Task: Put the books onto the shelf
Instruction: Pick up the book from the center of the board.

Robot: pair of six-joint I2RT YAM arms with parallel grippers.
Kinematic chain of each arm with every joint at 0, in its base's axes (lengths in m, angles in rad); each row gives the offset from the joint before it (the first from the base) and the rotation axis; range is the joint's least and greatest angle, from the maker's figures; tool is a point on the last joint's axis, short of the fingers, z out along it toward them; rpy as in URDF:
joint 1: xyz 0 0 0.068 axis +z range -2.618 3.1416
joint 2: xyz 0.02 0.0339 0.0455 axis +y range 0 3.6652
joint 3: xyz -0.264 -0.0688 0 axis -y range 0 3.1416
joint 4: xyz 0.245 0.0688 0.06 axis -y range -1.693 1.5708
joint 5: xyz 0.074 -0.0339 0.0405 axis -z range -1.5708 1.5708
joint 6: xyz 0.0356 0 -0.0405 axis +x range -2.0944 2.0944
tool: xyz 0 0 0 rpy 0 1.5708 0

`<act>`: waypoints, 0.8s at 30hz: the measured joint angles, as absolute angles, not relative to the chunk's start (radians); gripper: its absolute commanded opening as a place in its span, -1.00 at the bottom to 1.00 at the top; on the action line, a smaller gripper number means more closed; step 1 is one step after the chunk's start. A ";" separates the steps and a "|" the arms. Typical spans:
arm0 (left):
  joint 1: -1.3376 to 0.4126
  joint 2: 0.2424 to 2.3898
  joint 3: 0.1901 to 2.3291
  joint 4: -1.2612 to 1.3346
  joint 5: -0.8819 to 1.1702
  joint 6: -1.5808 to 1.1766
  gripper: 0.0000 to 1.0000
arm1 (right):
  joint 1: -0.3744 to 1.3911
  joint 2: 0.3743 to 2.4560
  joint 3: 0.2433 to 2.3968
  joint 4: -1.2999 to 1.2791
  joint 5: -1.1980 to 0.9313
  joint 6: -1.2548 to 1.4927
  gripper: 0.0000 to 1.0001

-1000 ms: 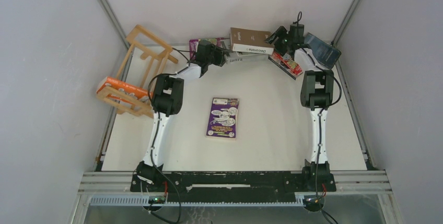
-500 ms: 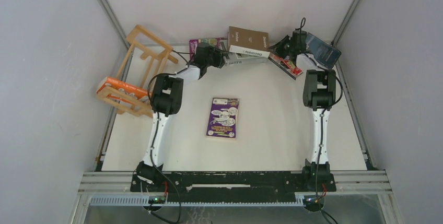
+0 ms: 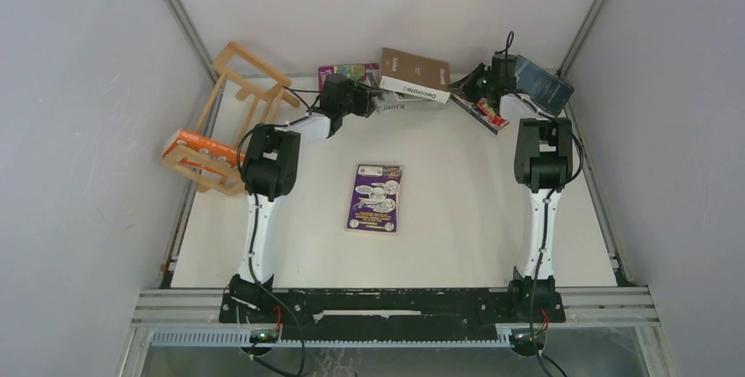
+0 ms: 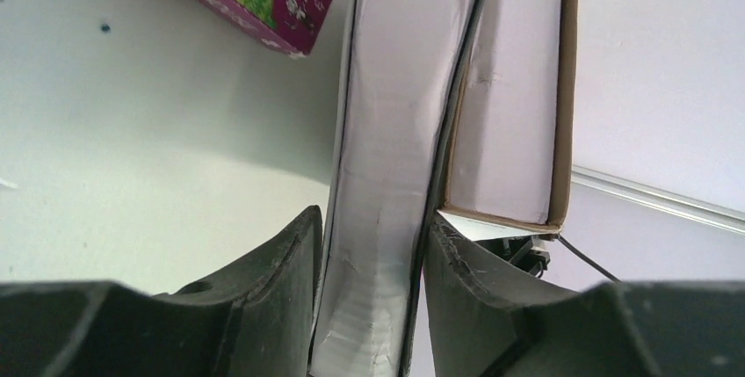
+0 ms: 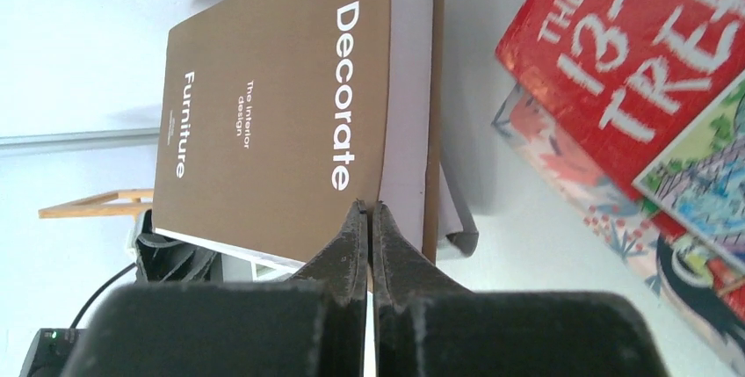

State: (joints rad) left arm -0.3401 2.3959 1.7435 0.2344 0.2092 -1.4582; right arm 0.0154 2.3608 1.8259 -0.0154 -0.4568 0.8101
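The left gripper (image 4: 373,236) is clamped about halfway closed on the page block of the grey book (image 4: 386,131), one finger on each face, at the far middle of the table (image 3: 466,228). The brown book (image 5: 272,113) lies on top of the grey one and tilts, its near edge raised. The right gripper (image 5: 369,219) is closed right down, tips meeting at the edge of the brown cover. Whether it nips the cover or only touches it, I cannot tell. Just beside this pile a magenta book (image 3: 347,70) lies to its left, and to its right a red book (image 5: 632,61) rests on other illustrated paperbacks, with a blue book (image 3: 545,83) in the far right corner. A purple book (image 3: 376,199) lies flat alone at the middle of the table, well apart from both arms. The shelf (image 3: 259,67) sits at the far left edge, lying over at an angle, and only an orange book (image 3: 198,144) rests in its near end. By that count one book is shelved and the rest are not yet, so the task looks early, with the grey book seemingly the next one being freed.
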 measured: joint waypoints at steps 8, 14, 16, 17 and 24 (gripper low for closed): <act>-0.353 2.281 1.620 0.267 0.213 -1.448 -0.08 | 0.024 2.251 1.676 0.014 -0.478 0.810 -1.00; -0.376 2.179 1.485 0.306 0.213 -1.435 -0.14 | 0.027 2.152 1.537 0.050 -0.495 0.814 -1.00; -0.386 2.141 1.430 0.320 0.212 -1.431 -0.15 | 0.028 2.122 1.497 0.063 -0.503 0.815 -1.00; -0.391 2.119 1.396 0.328 0.210 -1.430 -0.15 | 0.029 2.105 1.475 0.068 -0.506 0.815 -1.00; -0.426 1.916 1.159 0.340 0.185 -1.405 -0.16 | 0.046 1.951 1.306 0.079 -0.519 0.813 -1.00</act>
State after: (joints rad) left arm -0.4259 1.9156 1.1587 0.3405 0.1848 -1.4052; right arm 0.0456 1.9514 1.3056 0.0788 -0.5190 0.8135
